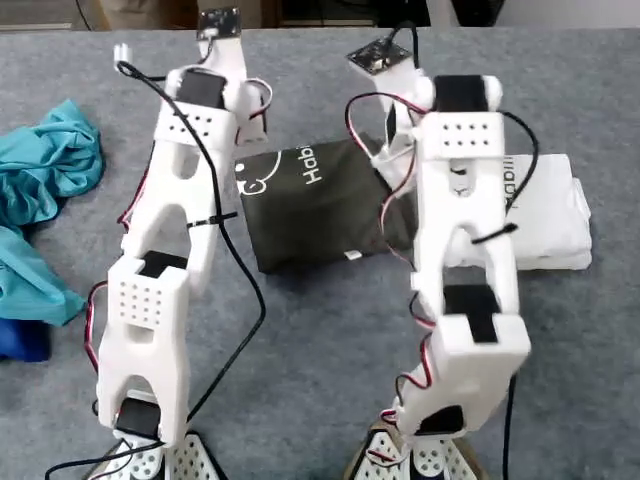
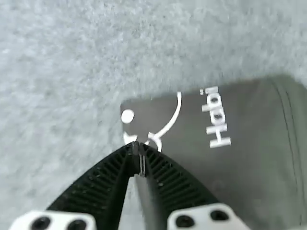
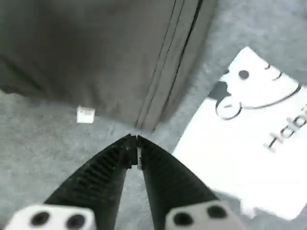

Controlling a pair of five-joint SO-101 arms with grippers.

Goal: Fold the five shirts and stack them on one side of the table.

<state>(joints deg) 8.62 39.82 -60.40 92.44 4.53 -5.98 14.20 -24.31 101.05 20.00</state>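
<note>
Dark folded shirt point(image 1: 320, 205) mid-counter point(image 1: 330, 350); white folded shirt point(image 1: 545, 215) just beside; teal shirts point(image 1: 50, 160) heaped well apart. I log left claw point(image 2: 136, 152) and right claw point(image 3: 133, 147) both closed.

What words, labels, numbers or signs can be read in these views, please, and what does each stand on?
Dark folded shirt: white lettering beside a line drawing, partly hidden; "Habi" can be made out.
White folded shirt: dark lettering, blurred and running off the picture's edge; "Habi" can be made out.
Small white tag at the dark shirt's edge: too small to read.
No numbers.
</note>
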